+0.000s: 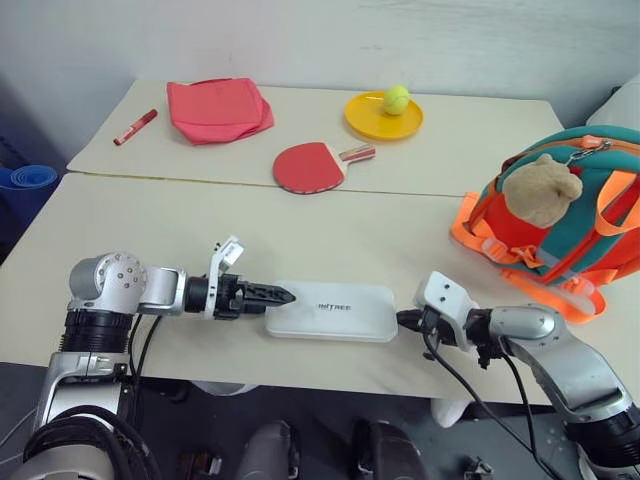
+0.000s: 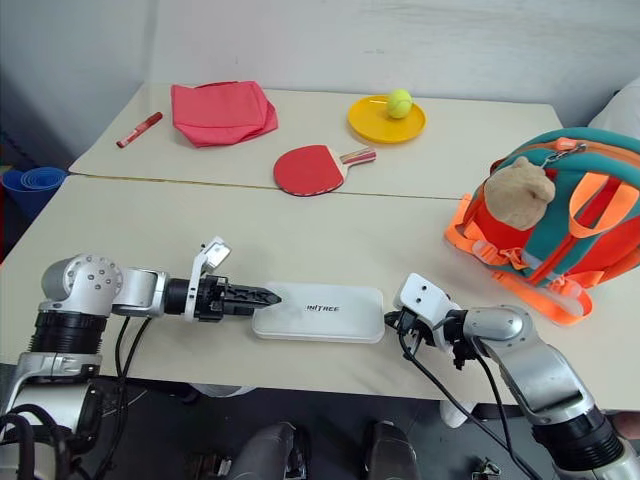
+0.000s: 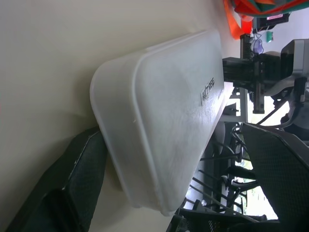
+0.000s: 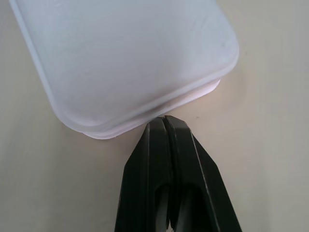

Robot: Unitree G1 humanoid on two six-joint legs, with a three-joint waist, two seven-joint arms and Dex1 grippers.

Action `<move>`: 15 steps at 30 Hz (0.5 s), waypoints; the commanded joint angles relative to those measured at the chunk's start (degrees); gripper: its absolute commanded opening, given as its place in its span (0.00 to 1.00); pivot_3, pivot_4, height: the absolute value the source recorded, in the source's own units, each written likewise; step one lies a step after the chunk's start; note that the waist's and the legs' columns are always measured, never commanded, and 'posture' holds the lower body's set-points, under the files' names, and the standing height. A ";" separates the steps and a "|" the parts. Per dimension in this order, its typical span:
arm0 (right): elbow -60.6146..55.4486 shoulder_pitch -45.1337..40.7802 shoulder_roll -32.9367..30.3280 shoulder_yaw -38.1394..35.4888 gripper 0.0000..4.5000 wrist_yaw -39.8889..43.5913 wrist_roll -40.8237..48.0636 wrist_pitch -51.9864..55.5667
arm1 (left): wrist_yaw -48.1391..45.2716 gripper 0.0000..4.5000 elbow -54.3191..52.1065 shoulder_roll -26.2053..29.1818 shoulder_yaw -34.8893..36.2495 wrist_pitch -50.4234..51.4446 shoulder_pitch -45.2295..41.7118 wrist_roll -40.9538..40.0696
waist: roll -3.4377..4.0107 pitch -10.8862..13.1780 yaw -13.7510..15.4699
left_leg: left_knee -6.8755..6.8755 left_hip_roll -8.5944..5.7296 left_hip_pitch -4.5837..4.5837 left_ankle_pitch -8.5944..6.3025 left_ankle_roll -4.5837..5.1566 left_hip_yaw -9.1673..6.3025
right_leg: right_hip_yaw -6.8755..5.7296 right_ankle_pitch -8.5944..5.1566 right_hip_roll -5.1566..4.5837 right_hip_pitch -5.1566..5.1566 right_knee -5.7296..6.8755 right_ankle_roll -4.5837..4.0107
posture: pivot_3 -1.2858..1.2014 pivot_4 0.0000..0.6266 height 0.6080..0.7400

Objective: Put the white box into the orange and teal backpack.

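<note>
The white box (image 1: 335, 310) lies flat near the table's front edge, with small dark lettering on its top. My left gripper (image 1: 285, 295) is open at the box's left end, and in the left wrist view that end sits between its two spread fingers (image 3: 72, 183). On the other side, my right gripper (image 1: 405, 320) is shut, its tip (image 4: 164, 121) pressed against the box's right end. The orange and teal backpack (image 1: 590, 200) stands on the table to the right, with a beige plush toy (image 1: 540, 190) on its front.
Farther back lie a red table-tennis paddle (image 1: 310, 165), a yellow plate (image 1: 370, 120) holding a tennis ball (image 1: 396, 98), a red-pink cloth pouch (image 1: 218, 108) and a red marker (image 1: 135, 126). The backpack's orange straps (image 1: 480, 235) spread over the table (image 1: 200, 240) toward the box.
</note>
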 commanded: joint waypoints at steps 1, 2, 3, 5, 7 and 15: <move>-0.73 -0.43 0.78 1.34 0.00 -0.35 -0.08 -0.15 | 6.20 1.00 1.91 -3.24 -2.24 1.40 3.06 -4.25 | 0.00 0.00 0.04 | 0.00 -0.01 0.01 0.00 0.01 0.00 | -0.01 0.00 -0.02 0.01 0.01 0.00 | 0.52 0.24 1.00; -0.54 -0.41 0.78 1.33 0.00 -0.32 -0.14 -0.28 | 7.32 1.00 2.14 -3.52 -1.81 1.40 3.09 -5.68 | 0.00 0.00 0.04 | 0.00 -0.02 0.01 -0.01 0.01 -0.01 | -0.03 0.01 -0.03 0.02 0.01 0.01 | 0.52 0.24 1.00; -0.40 -0.36 0.77 1.31 0.00 -0.28 -0.20 -0.38 | 8.46 0.96 2.39 -3.65 -1.47 1.40 3.09 -6.99 | 0.00 0.00 0.04 | 0.00 -0.03 0.01 -0.01 0.02 -0.01 | -0.04 0.01 -0.04 0.02 0.01 0.01 | 0.52 0.24 1.00; -0.20 -0.12 0.75 1.18 0.00 -0.19 -0.25 -0.63 | 10.39 0.87 3.21 -3.59 -0.79 1.40 2.85 -9.35 | -0.01 0.00 -0.02 | 0.00 -0.03 0.01 -0.01 0.02 -0.02 | -0.05 0.01 -0.04 0.02 0.00 0.02 | 0.52 0.24 1.00; -0.12 0.27 0.64 0.95 0.00 -0.07 -0.15 -0.94 | 11.84 0.74 3.63 -3.02 -0.71 1.40 2.66 -11.49 | -0.03 0.01 -0.09 | -0.01 -0.03 -0.01 -0.01 0.02 -0.02 | -0.07 0.01 -0.01 0.01 0.00 0.02 | 0.52 0.24 1.00; 0.47 4.08 -0.34 -1.47 0.00 -0.13 0.01 -3.38 | 12.74 0.30 1.16 -0.32 -1.36 1.40 3.45 -19.72 | -0.14 0.03 0.01 | 0.00 -0.02 -0.07 -0.01 0.01 -0.07 | -0.12 0.01 0.02 0.02 -0.09 0.02 | 0.52 0.24 1.00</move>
